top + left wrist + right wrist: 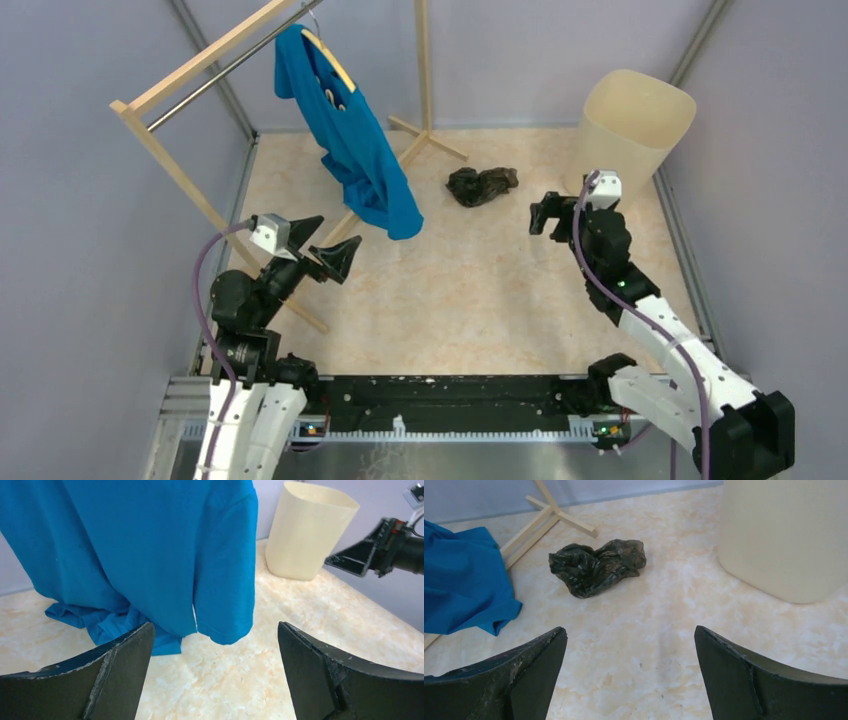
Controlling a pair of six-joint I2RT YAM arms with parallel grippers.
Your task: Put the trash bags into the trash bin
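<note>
The bag (482, 186) lay crumpled on the tabletop (470, 300), a dark, glossy lump toward the far side. It sat between the foot of the rack (428, 135) and the bin (630, 135) and touched neither. The bin stood upright in the far right corner, its mouth facing up. The right tool (543, 215) hovered over the tabletop just to the right of the bag and near the bin's base, its jaws spread wide with nothing between them. From its own camera the bag lay ahead and a little to the left, with the bin's pale wall ahead on the right. The left tool (325, 245) hung over the left side of the tabletop, also wide open and empty. It pointed at the shirt (350, 140), which drooped from the rack with its lower edge bunched on the tabletop. That tool was near the cloth, though I could not tell whether it touched. The two tools were well apart.
</note>
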